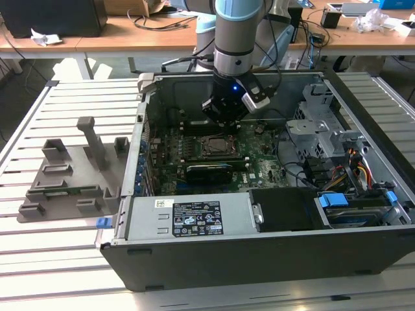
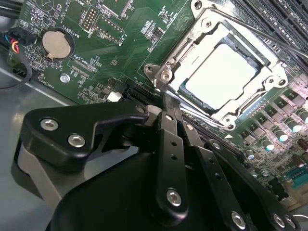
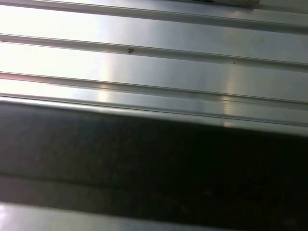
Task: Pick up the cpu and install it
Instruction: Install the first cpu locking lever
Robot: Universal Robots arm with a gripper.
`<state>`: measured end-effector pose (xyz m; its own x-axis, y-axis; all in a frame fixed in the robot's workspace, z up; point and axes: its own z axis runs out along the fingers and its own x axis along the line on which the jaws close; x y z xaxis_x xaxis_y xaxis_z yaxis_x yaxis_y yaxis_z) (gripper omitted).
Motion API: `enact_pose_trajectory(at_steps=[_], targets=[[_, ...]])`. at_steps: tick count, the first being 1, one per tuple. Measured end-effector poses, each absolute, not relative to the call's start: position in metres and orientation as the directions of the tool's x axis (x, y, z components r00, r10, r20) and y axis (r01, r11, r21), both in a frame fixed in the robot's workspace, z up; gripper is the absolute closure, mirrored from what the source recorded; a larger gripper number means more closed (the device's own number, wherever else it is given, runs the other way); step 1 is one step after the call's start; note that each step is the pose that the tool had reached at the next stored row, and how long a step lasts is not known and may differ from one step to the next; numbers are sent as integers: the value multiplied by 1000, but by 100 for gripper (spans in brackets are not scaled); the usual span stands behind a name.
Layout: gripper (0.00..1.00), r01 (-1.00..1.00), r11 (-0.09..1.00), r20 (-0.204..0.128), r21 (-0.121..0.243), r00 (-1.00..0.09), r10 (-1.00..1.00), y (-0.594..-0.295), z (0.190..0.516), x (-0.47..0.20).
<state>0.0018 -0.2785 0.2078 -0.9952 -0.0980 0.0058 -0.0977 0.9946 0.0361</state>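
Silver and flat, the square cpu with its shiny metal top lies seated in the square black socket with the bright metal frame, near the middle of the green motherboard inside the open grey computer case. The black gripper hangs just above the board at the socket's near corner; its slim fingers lie pressed together with nothing between them, their tips beside the frame's corner screw. In the exterior view the gripper sits low inside the case, with the case's back wall close behind it and a metal drive cage toward the exterior view's right. A black power supply box with a white label lines the case's front edge. A round coin battery sits near the board's edge, apart from the socket. Outside the case, on the slatted metal table, stands a grey plastic tray. The first wrist view shows pale ribbed metal and a dark band, hard to identify
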Motion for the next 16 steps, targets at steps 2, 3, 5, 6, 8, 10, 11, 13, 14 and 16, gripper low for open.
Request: enact_pose_trajectory(at_steps=[2, 3, 5, 6, 8, 10, 11, 13, 14, 16], targets=[[89, -98, 995, 6, 36, -995, -98, -279, 207, 2], [89, -98, 995, 6, 36, -995, -98, -279, 207, 2], [89, -98, 995, 6, 36, -995, -98, -279, 207, 2], [89, -98, 995, 6, 36, -995, -98, -279, 207, 2], [89, -98, 995, 6, 36, -995, -98, -279, 206, 2], [89, -98, 995, 6, 35, -995, -98, -278, 206, 2], [89, -98, 995, 6, 33, -995, -98, -278, 206, 2], [89, -98, 995, 6, 30, -995, -98, -279, 206, 2], [89, -98, 995, 7, 29, -995, -98, -279, 206, 2], [89, -98, 995, 7, 26, -995, -98, -279, 206, 2]])
